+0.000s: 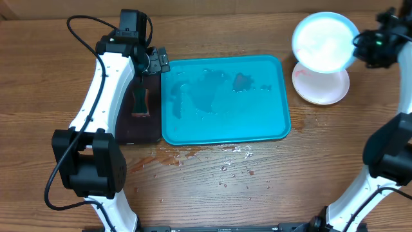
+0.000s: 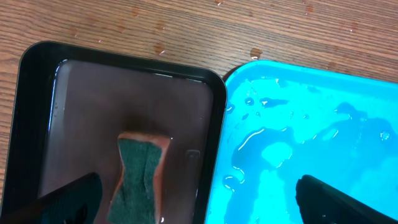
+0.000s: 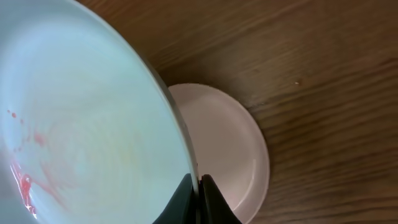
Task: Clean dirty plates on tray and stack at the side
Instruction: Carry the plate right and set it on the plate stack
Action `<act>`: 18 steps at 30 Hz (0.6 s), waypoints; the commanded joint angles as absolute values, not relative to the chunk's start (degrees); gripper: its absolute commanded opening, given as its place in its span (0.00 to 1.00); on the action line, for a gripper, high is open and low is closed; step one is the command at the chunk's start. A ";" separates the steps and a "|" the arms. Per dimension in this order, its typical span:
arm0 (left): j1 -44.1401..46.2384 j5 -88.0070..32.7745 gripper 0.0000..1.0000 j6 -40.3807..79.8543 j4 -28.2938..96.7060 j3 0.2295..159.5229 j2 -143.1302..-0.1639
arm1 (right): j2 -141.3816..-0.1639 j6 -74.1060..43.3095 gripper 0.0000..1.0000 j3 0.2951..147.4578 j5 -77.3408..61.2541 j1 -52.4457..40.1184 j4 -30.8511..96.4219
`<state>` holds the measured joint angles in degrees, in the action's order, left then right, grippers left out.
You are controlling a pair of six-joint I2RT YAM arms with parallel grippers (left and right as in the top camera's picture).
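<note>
Over white plate (image 1: 320,87), mint plate (image 1: 324,42) face-up in right fingers (image 3: 179,203).

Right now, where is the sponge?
In the overhead view the sponge lies in the black tray on the table's left side, right beside the blue tray.

Overhead looks straight down on the whole table (image 1: 212,187). Left wrist looks closely down where black tray (image 2: 28,124) meets blue tray (image 2: 348,112); right wrist looks closely at a tilted plate (image 3: 81,124) above a white plate (image 3: 230,149).
</note>
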<state>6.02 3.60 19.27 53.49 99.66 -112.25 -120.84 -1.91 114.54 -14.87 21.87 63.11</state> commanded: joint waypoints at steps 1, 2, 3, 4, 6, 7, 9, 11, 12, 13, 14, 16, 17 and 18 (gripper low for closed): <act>6.02 3.14 1.00 18.83 53.30 100.82 -110.89 | -124.64 -3.09 0.04 115.46 -17.67 22.92 63.13; 6.02 3.14 1.00 18.83 53.30 100.82 -110.89 | -125.36 -3.22 0.04 115.46 -17.67 23.31 63.18; 6.02 3.14 1.00 18.83 53.30 100.82 -110.89 | -125.97 -3.27 0.04 115.46 -17.69 23.59 63.31; 6.02 3.14 1.00 18.83 53.30 100.82 -110.89 | -126.63 -3.25 0.04 115.46 -17.67 23.77 63.53; 6.02 3.14 1.00 18.83 53.30 100.82 -110.89 | -127.74 -3.25 0.04 115.46 -17.41 23.83 64.18; 6.02 3.14 1.00 18.83 53.30 100.82 -110.89 | -128.20 -3.25 0.04 115.46 -16.69 23.81 64.88; 6.02 3.14 1.00 18.83 53.30 100.82 -110.89 | -128.97 -3.25 0.04 115.46 -14.98 23.81 65.93; 6.02 3.14 1.00 18.83 53.30 100.82 -110.89 | -129.58 -3.25 0.04 115.46 -13.87 23.81 66.43; 6.02 3.14 1.00 18.83 53.30 100.82 -110.89 | -129.78 -3.27 0.04 115.46 -13.19 23.81 66.57; 6.02 3.14 1.00 18.83 53.30 100.82 -110.89 | -129.91 -3.27 0.04 115.46 -12.40 23.83 66.78; 6.02 3.14 1.00 18.83 53.30 100.82 -110.89 | -129.97 -3.25 0.04 115.46 -11.97 23.81 67.02; 6.02 3.14 1.00 18.83 53.30 100.82 -110.89 | -129.99 -3.25 0.04 115.46 -12.03 23.81 67.48; 6.02 3.14 1.00 18.83 53.30 100.82 -110.89 | -129.99 -3.25 0.04 115.46 -12.03 23.81 67.61; 6.02 3.14 1.00 18.83 53.30 100.82 -110.89 | -129.99 -3.25 0.04 115.46 -12.03 23.81 67.70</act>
